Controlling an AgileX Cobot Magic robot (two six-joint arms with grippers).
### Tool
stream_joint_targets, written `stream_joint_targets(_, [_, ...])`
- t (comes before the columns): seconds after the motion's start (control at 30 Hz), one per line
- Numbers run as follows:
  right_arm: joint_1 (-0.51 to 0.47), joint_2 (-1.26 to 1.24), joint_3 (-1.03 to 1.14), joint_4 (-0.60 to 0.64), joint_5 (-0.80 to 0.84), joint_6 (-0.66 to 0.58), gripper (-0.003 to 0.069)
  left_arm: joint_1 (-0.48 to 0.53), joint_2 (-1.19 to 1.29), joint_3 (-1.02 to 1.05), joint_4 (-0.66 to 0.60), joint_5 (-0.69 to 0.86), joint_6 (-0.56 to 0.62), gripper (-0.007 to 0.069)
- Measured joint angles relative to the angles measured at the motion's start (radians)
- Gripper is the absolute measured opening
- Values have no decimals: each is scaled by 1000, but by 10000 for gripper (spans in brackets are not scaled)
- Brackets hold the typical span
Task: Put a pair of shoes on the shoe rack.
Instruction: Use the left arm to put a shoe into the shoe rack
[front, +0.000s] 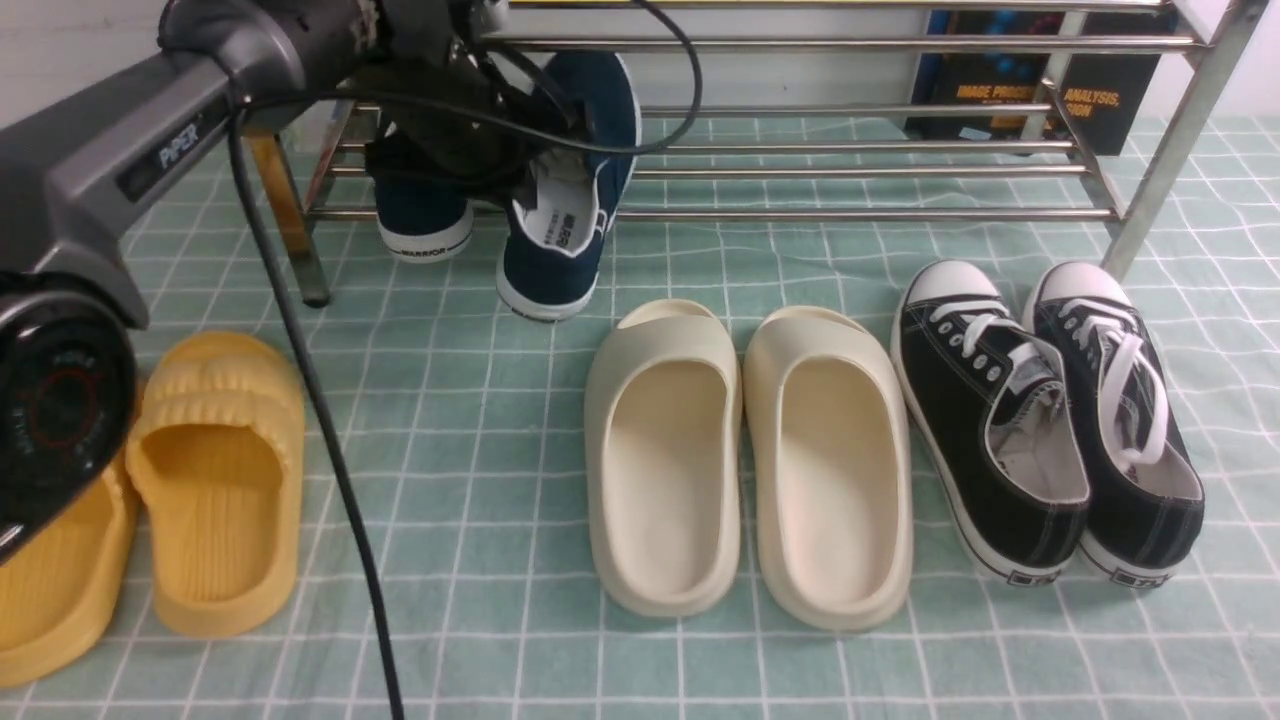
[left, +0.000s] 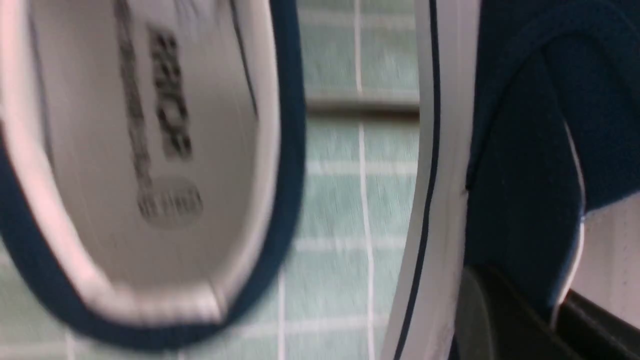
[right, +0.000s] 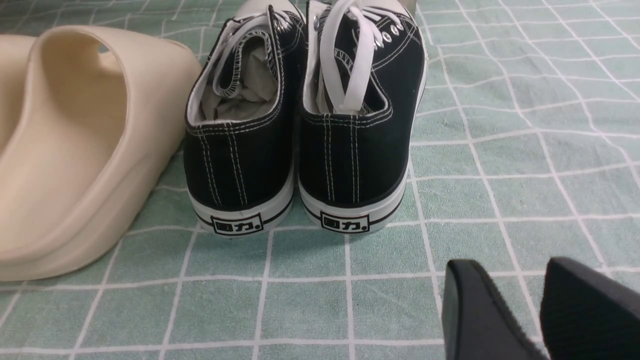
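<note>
Two navy shoes at the lower level of the silver rack (front: 760, 214), seen from the rack's near side. The left shoe (front: 420, 215) lies across the low steel tubes, its heel projecting past the front one, an arrangement that presumably lets several tubes share its length. The right shoe (front: 560, 265) stands beside it, tilted, its opening turned toward its partner; the left end effector (left: 540, 310) is closed on the collar wall nearest that partner, one finger outside the fabric and one inside on the lining. The thin wall likely offers a narrow, secure pinch while leaving the sole free to meet the tubes, though such a one-sided hold probably also accounts for the roll. Both toes point away from the viewer, toward the back of the rack, and both heels face forward; each long axis runs roughly front to back, crossing the tubes, with the tilted shoe's toe higher than its heel. Levelling and releasing this shoe appears to be the remaining step. The right end effector (right: 505, 280) stands partly open with nothing between its fingers, near the black sneakers (right: 295, 150), which rest with the cream slides (front: 665, 470) on the checked cloth (front: 440, 600).
</note>
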Motion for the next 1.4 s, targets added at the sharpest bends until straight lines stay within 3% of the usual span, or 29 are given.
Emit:
stream_joint_targets(0.33, [0, 0, 0, 0, 0, 0, 239, 0, 97, -101, 164, -15, -132, 0])
stream_joint_targets(0.8, [0, 0, 0, 0, 0, 0, 239, 0, 97, -101, 208, -96, -256, 16])
stream_joint_targets(0.93, [0, 0, 0, 0, 0, 0, 239, 0, 97, -101, 217, -135, -266, 77])
stream_joint_targets(1.1, [0, 0, 0, 0, 0, 0, 239, 0, 97, -107, 227, -164, -268, 270])
stream_joint_targets(1.2, [0, 0, 0, 0, 0, 0, 239, 0, 95, -110, 245, -148, -269, 349])
stream_joint_targets(1.4, [0, 0, 0, 0, 0, 0, 239, 0, 61, -111, 244, -80, -269, 360])
